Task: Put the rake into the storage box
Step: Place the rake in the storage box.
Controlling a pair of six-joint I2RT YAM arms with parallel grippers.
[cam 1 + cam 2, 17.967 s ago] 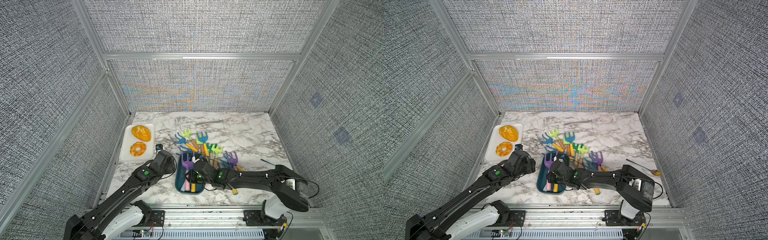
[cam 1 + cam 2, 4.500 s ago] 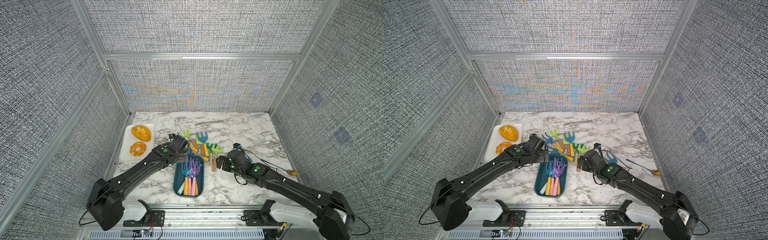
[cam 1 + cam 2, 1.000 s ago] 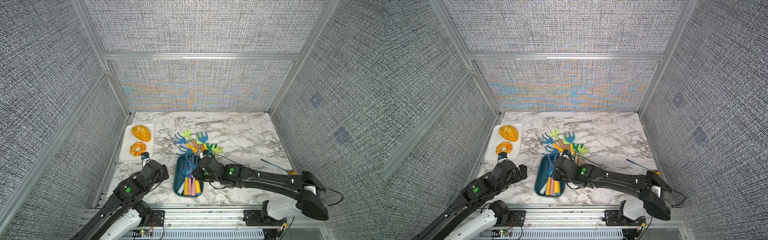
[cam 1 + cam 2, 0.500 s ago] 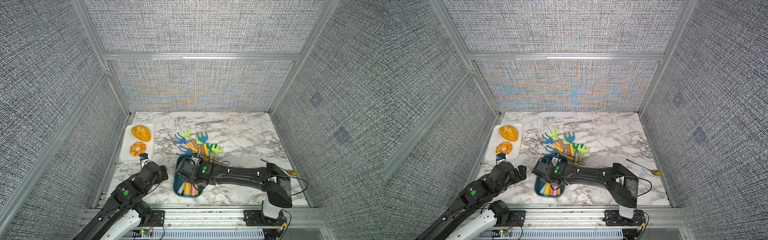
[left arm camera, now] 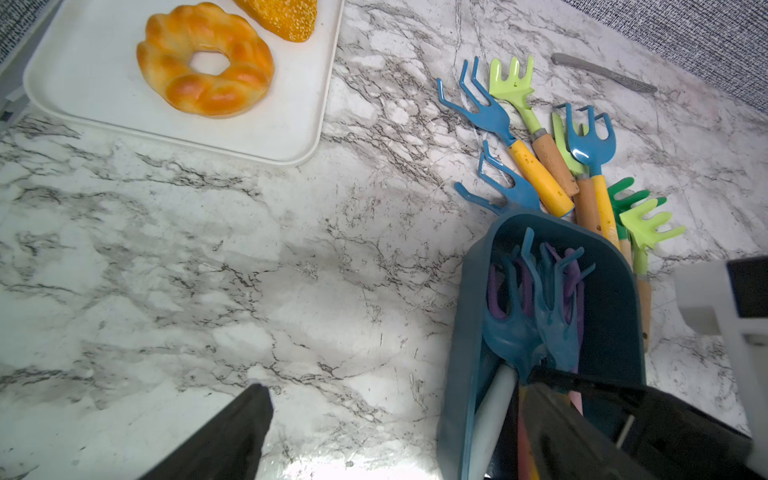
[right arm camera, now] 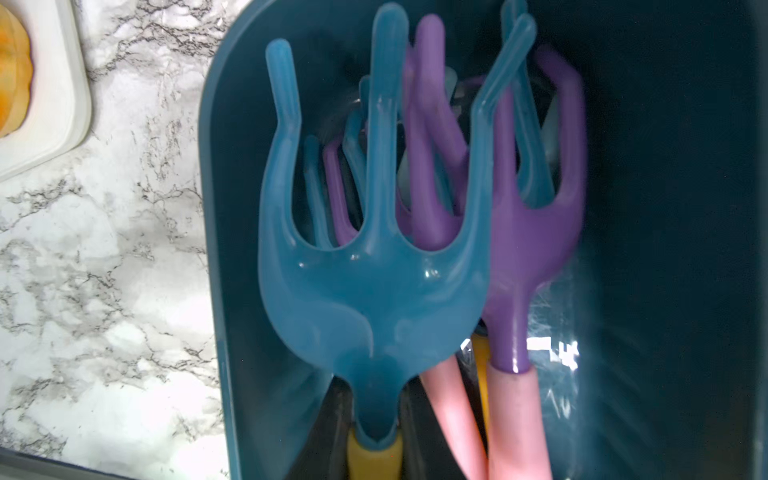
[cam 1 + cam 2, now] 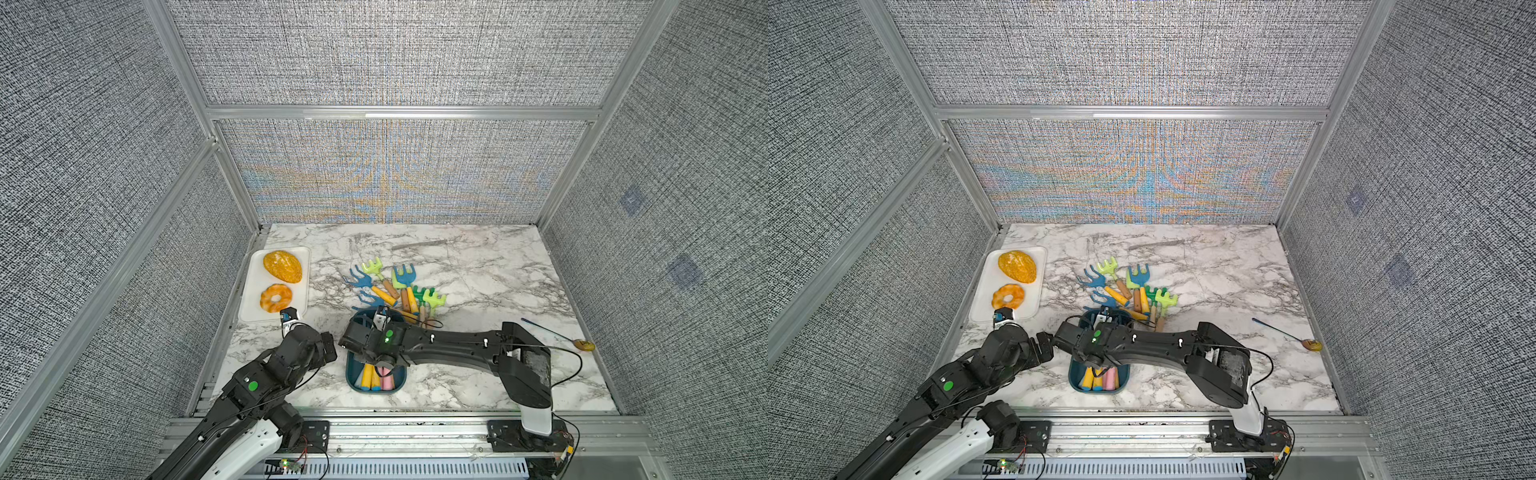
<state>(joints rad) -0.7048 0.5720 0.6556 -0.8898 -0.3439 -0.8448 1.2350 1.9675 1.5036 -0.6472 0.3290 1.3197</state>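
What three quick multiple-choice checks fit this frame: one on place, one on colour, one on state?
1. The ring-shaped bread lies:
A. on a metal rail
B. on the white tray
C. against the back wall

2. The head of the rake that the right gripper holds at the storage box is:
A. purple
B. green
C. blue

3. The left gripper has its jaws:
A. open, with nothing between them
B. shut on a handle
C. shut on the bread

Answers:
1 B: both top views show it resting on the tray.
2 C: the right wrist view shows a blue head on a yellow handle between the jaws.
3 A: the left wrist view shows only the marble table between them.
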